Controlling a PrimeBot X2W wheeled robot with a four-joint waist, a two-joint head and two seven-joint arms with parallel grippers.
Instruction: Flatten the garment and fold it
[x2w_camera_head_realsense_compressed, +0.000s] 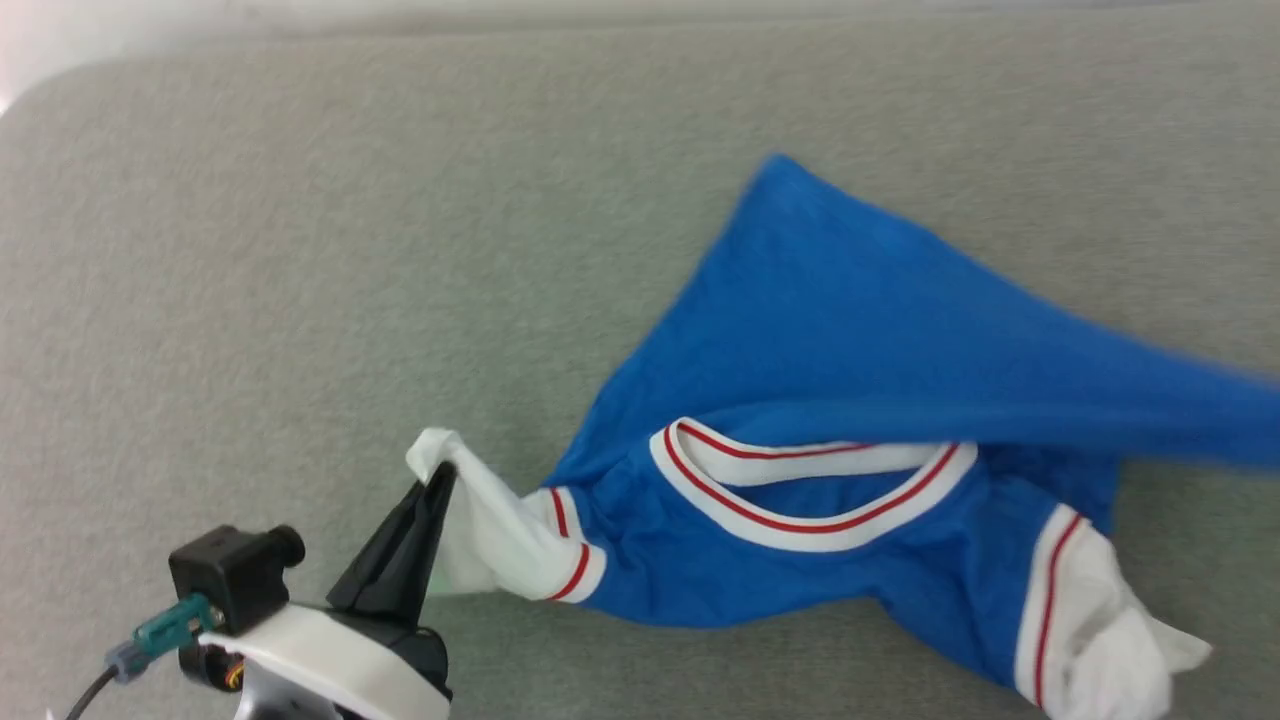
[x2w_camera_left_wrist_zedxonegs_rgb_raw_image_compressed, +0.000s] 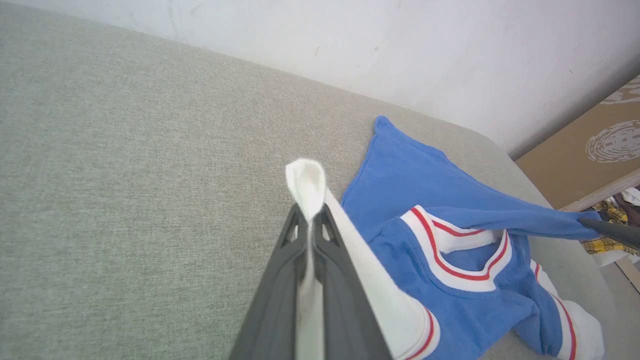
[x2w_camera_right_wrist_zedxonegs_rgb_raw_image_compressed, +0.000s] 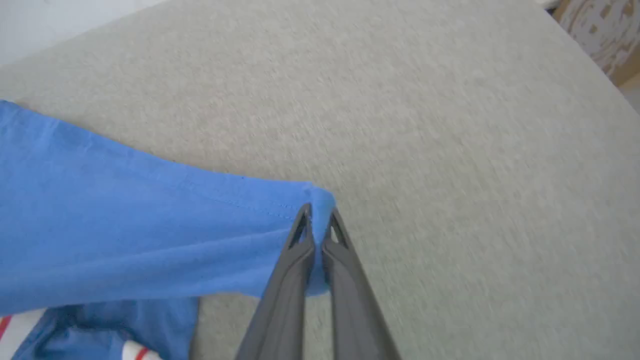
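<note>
Head view: the garment (x2w_camera_head_realsense_compressed: 830, 340) lies rumpled on the grey worktop (x2w_camera_head_realsense_compressed: 300, 250), striped collar (x2w_camera_head_realsense_compressed: 810, 490) facing up; blue cloth beyond the collar rises to a peak; a band of it runs across above the collar and off to the robot's right, blurred at that edge; the white sleeve on the robot's left of the collar is drawn out straight; the left hand (x2w_camera_head_realsense_compressed: 440, 480) pinches its end, fingers pressed together on the cloth; the other white sleeve lies bunched to the right of the collar, nearer the robot.

Left wrist view: left hand (x2w_camera_left_wrist_zedxonegs_rgb_raw_image_compressed: 310, 215) has its two dark fingers closed with white sleeve cloth sandwiched between them; a folded loop of sleeve sticks out past the tips; a taut blue strip passes over the collar (x2w_camera_left_wrist_zedxonegs_rgb_raw_image_compressed: 457, 250) to the dark tip of the right hand (x2w_camera_left_wrist_zedxonegs_rgb_raw_image_compressed: 585, 221), which holds its end; a pale wall (x2w_camera_left_wrist_zedxonegs_rgb_raw_image_compressed: 400, 50) stands beyond the collar, with a brown board (x2w_camera_left_wrist_zedxonegs_rgb_raw_image_compressed: 590, 160) beside it.

Right wrist view: right hand (x2w_camera_right_wrist_zedxonegs_rgb_raw_image_compressed: 317, 220) has its fingers pressed together on a corner of blue cloth; the cloth stretches from the tips back across the worktop (x2w_camera_right_wrist_zedxonegs_rgb_raw_image_compressed: 450, 125); red-and-white trim shows at the lower corner; the picture is slightly blurred.
</note>
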